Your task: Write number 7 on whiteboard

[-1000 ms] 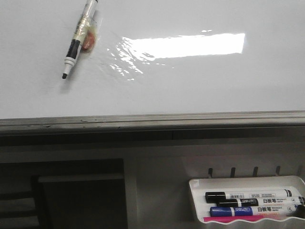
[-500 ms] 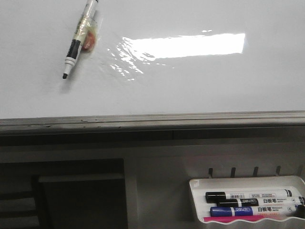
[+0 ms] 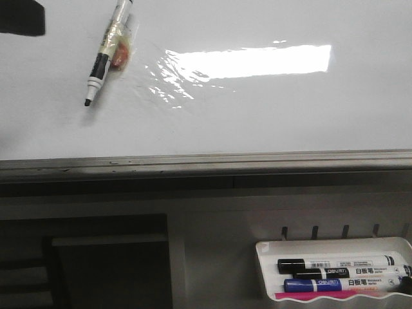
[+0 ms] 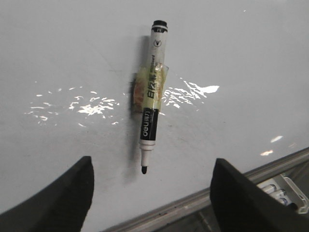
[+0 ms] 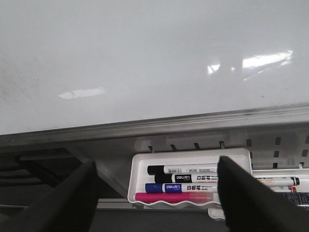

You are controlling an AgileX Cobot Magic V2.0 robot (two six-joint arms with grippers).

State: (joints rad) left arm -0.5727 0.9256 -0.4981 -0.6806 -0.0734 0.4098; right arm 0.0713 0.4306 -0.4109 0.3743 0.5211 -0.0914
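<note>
The whiteboard (image 3: pixel 257 116) is glossy white with a grey metal lower edge; no drawn 7 shows on it. An uncapped black-and-white marker (image 3: pixel 106 48) is stuck to the board with yellowish tape, tip pointing down; it also shows in the left wrist view (image 4: pixel 152 92). My left gripper (image 4: pixel 152 191) is open and empty, its fingers (image 4: pixel 58 198) wide apart below the marker tip, not touching it. A dark part of the left arm (image 3: pixel 22 18) shows at the top left of the front view. My right gripper (image 5: pixel 154 195) is open and empty in front of the marker tray.
A white plastic tray (image 3: pixel 264 270) hangs below the board at the right, holding black, blue and pink markers (image 3: pixel 335 273); it also shows in the right wrist view (image 5: pixel 140 166). A dark opening (image 3: pixel 96 264) lies below the board at the left.
A dark part of the left arm has come into the top left corner of the front view. The marker and tray have not moved.
</note>
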